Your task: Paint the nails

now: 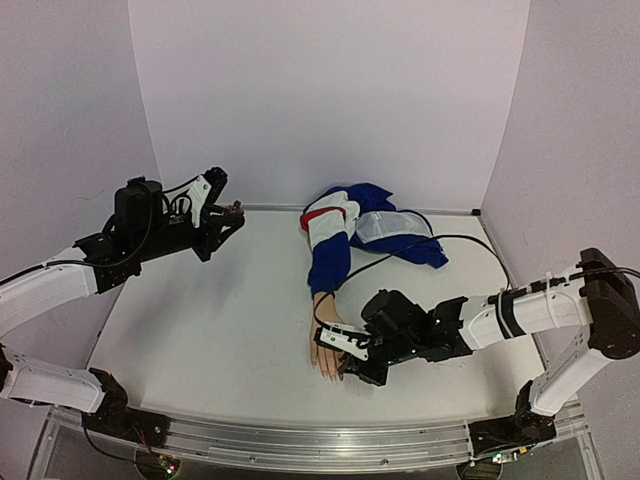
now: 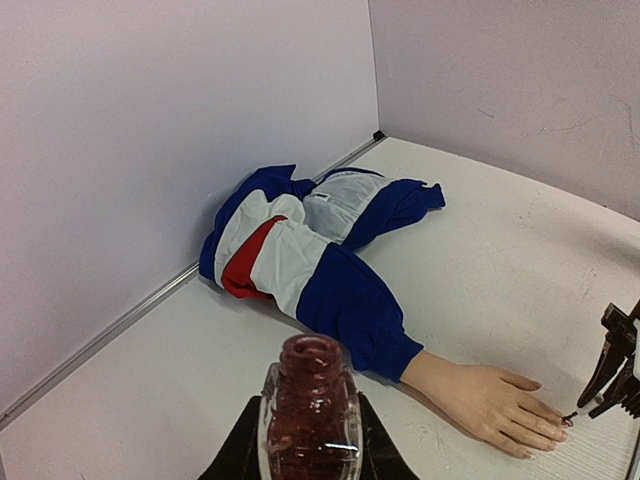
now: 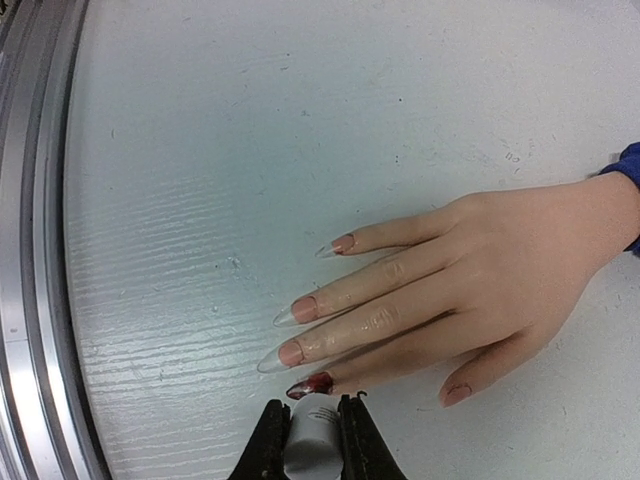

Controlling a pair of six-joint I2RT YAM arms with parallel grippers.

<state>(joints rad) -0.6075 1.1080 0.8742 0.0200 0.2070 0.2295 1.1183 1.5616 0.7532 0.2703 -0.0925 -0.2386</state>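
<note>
The nails (image 3: 303,309) belong to a mannequin hand (image 3: 470,290) lying palm-down on the table (image 3: 250,120), near the front edge and about midway across. The index nail (image 3: 312,384) is dark red; the three beside it are pinkish with clear tips. The right gripper (image 3: 312,408) is clamped on a white cap (image 3: 308,440) just beside that red nail.

The fingertips point toward the metal rail (image 3: 30,250) along the table's near edge, with a strip of bare table between. Left of the hand the tabletop lies open up to the left arm. Behind the hand, a blue, white and red jacket (image 1: 365,228) lies bunched against the back wall (image 1: 320,100).

The right wrist view best shows the nail colours. The left wrist view shows the left gripper (image 2: 311,445), well apart at the far left, closed on an uncapped polish bottle (image 2: 311,400).
</note>
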